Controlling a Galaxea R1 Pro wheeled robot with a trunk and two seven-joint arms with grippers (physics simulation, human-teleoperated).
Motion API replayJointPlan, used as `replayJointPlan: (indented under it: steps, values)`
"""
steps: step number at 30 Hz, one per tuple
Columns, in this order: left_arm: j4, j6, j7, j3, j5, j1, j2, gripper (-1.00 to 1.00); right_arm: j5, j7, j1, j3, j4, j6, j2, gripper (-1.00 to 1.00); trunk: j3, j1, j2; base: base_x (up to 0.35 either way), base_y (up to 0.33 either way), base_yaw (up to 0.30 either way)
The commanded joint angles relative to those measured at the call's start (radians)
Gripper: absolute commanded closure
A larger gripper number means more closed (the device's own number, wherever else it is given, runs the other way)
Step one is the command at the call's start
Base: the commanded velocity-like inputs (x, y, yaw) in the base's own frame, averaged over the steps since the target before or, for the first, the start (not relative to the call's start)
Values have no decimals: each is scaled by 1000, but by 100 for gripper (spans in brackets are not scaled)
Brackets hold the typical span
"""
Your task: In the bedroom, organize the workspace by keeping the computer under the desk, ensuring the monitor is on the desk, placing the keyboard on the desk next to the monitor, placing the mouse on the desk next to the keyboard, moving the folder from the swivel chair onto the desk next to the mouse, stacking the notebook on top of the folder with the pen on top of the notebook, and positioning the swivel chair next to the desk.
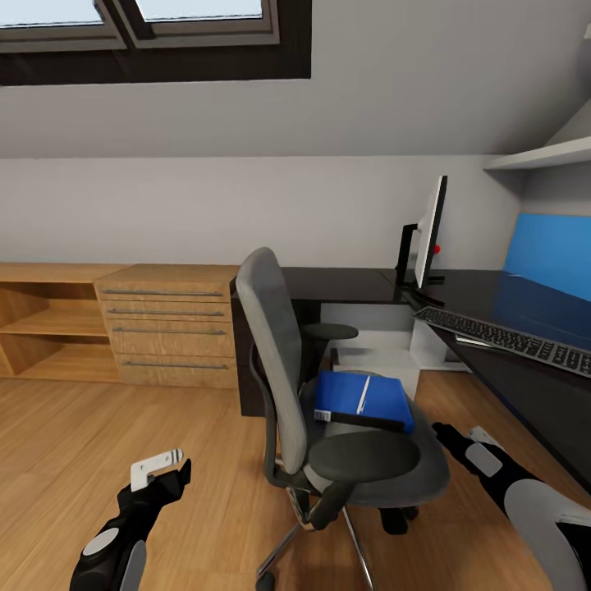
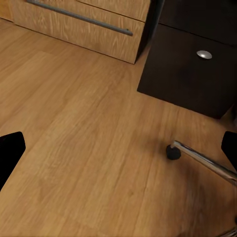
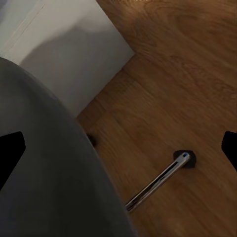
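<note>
Facing the swivel chair (image 1: 328,410) at the centre of the head view, the robot holds both arms low. The blue folder (image 1: 361,398) lies flat on the seat, with a slim white pen (image 1: 363,396) on top of it. The worktop (image 1: 492,304) runs toward three o'clock, carrying the monitor (image 1: 431,234) and the keyboard (image 1: 509,338).

The left gripper (image 1: 164,469) hangs over bare floor at seven o'clock, well apart from the chair. The right gripper (image 1: 447,433) sits just beside the seat edge at four o'clock. In both wrist views the jaws stand apart, empty.

The step in hand looks like fetching the folder. A good approach would bring the right jaws in low over the armrest (image 1: 361,458), pinching the folder's near edge level so the pen does not roll off.
</note>
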Motion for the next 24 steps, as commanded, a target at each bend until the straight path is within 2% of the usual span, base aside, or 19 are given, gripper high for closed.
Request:
replayJointPlan:
  steps: [1, 6, 8, 12, 19, 20, 24]
  values:
    - [-2, 5, 5, 1, 8, -1, -1, -100, 2, -4, 0, -13, -2, 7, -1, -100, -1, 0, 0, 0, 0, 0]
    - [-2, 4, 5, 1, 8, -1, 0, -100, 2, -5, 0, -49, -3, 7, -5, -100, -17, 19, -35, 0, 0, 0]
    - [-3, 4, 5, 1, 8, -1, 0, -100, 2, -5, 0, -87, -14, 9, -7, -100, -23, 27, -49, 0, 0, 0]
    - [-3, 4, 6, 0, 8, -1, 0, -100, 2, -5, 0, -89, -18, 9, -8, -100, -36, 42, -77, 0, 0, 0]
    - [3, 7, 4, 1, 5, -1, 3, -100, 2, -5, 0, -102, -19, 9, -11, -100, -36, 42, -77, 0, 0, 0]
    - [8, 8, 3, 1, 3, -1, 5, -100, 2, -6, 0, -120, -19, 9, -12, -100, -36, 42, -77, 189, 0, 0]
    - [13, 8, 3, 1, 2, -1, 6, -100, 2, -6, 0, -122, -18, 9, -12, -100, -36, 42, -77, 156, 0, 0]
